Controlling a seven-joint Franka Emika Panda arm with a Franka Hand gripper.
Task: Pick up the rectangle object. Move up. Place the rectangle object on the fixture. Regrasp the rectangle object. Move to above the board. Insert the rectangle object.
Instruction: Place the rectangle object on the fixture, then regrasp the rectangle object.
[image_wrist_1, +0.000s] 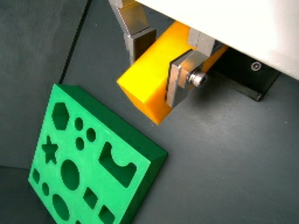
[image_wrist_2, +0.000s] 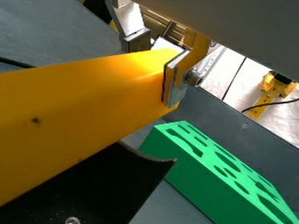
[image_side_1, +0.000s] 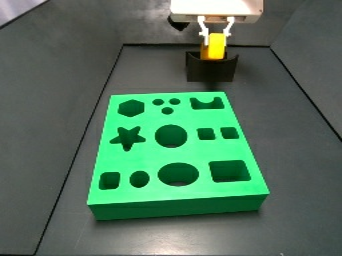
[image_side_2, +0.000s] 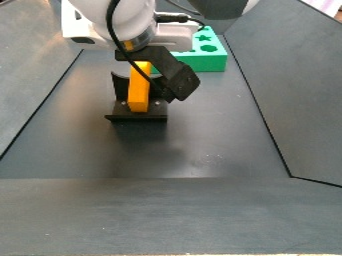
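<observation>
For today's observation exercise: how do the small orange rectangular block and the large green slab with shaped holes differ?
The orange rectangular block is small and solid; the green slab is large and cut with star, hexagon, circle and square holes. The block sits at a slant at the dark fixture, clamped by the gripper; the slab lies flat on the floor, untouched. Both look like plain, bright plastic.

The green board (image_side_1: 177, 150) lies flat in the middle, near us. Far behind it stands the dark fixture (image_side_1: 211, 68). The orange block (image_side_1: 213, 47) sits at a slant on it, with the gripper (image_side_1: 213, 35) closed around its top.
</observation>
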